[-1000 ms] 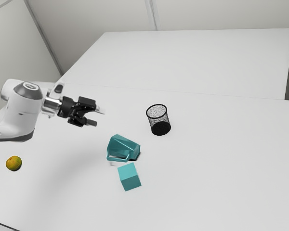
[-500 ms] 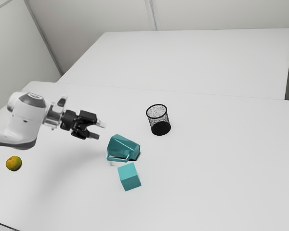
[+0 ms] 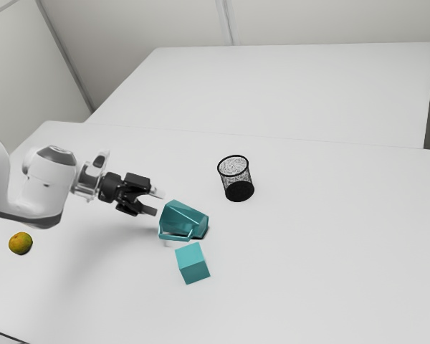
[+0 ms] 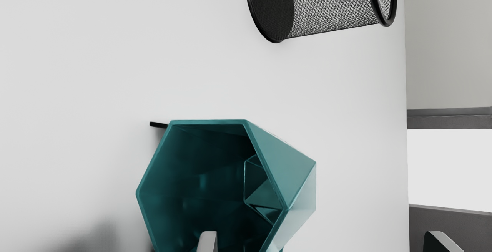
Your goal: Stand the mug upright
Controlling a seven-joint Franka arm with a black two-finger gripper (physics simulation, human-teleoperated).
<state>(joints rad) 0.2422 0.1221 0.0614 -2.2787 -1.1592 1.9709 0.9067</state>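
Note:
The teal faceted mug (image 3: 184, 219) lies on its side on the table, its handle toward the teal cube and its mouth facing the gripper. Just beyond the mouth, on the exterior view's left, is the black gripper (image 3: 155, 203), its fingers spread apart and nothing held. In the wrist view the mug (image 4: 296, 167) shows its hexagonal opening and dark inside. One fingertip of the gripper (image 4: 323, 242) overlaps the mug's opening there, while the other stands well off to the side of it. Whether a finger touches the rim cannot be told.
A teal cube (image 3: 193, 264) sits close beside the mug's handle. The black mesh cup (image 3: 236, 178) stands upright farther back. An orange fruit (image 3: 20, 243) rests at the exterior view's left. The white table (image 3: 330, 236) extends around them.
The arm has lowered and moved toward the exterior view's right, bringing the open gripper close to the mug's mouth. Mug, cube, mesh cup and fruit have stayed where they were.

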